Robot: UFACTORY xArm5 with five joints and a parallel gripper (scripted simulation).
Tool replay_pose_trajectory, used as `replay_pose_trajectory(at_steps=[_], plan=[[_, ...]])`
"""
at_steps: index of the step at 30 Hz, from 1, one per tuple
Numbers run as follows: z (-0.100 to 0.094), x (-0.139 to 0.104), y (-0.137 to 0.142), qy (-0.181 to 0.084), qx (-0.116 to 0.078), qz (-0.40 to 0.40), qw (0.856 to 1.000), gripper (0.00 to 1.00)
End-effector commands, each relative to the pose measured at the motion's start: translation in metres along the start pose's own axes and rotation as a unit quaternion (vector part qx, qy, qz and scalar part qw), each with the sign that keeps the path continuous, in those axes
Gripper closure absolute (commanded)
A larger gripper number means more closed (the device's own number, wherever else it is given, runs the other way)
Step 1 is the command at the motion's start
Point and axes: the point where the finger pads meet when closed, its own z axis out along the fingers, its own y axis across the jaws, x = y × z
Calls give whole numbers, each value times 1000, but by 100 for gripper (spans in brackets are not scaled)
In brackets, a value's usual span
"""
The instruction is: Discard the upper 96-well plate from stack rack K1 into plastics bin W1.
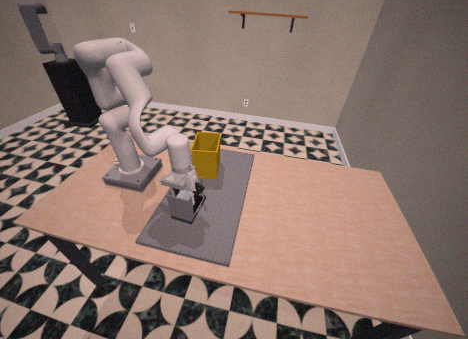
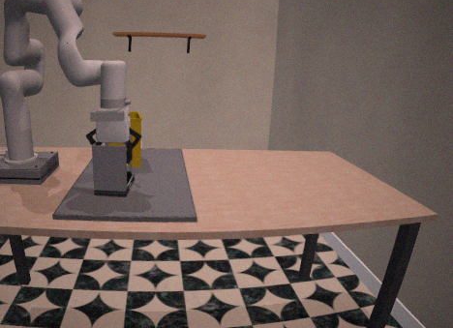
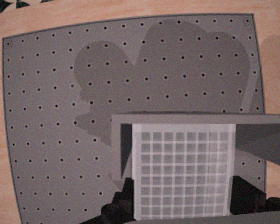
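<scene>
The grey stack rack K1 (image 1: 182,207) stands on the grey perforated mat (image 1: 200,207), also seen in the exterior view (image 2: 111,168) and from above in the wrist view (image 3: 191,123). A white 96-well plate (image 3: 183,171) lies at the rack's top. My gripper (image 3: 182,194) is straight above the rack, its black fingers on both sides of the plate, shut on it; it also shows in the top and exterior views (image 1: 187,187) (image 2: 112,138). The lower plate is hidden. The yellow plastics bin W1 (image 1: 206,154) stands upright just behind the rack, partly hidden in the exterior view (image 2: 135,138).
The arm's base plate (image 1: 132,173) is bolted to the table left of the mat. The wooden table (image 1: 310,222) stretches far to the right. A black cabinet (image 1: 72,89) stands on the floor behind, and a shelf (image 1: 267,16) hangs on the wall.
</scene>
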Motion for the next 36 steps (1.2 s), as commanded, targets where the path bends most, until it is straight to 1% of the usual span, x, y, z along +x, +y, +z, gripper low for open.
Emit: replay_pose_trajectory(at_steps=[1, 5, 7, 22, 24, 36], plan=[[-9, 0, -1, 0, 2, 0, 1000, 100], [-15, 0, -1, 0, 2, 0, 1000, 100], [-15, 0, -1, 0, 2, 0, 1000, 100], [-41, -1, -1, 0, 2, 0, 1000, 100], [-41, -1, -1, 0, 2, 0, 1000, 100], [-61, -1, -1, 1, 2, 0, 1000, 100]])
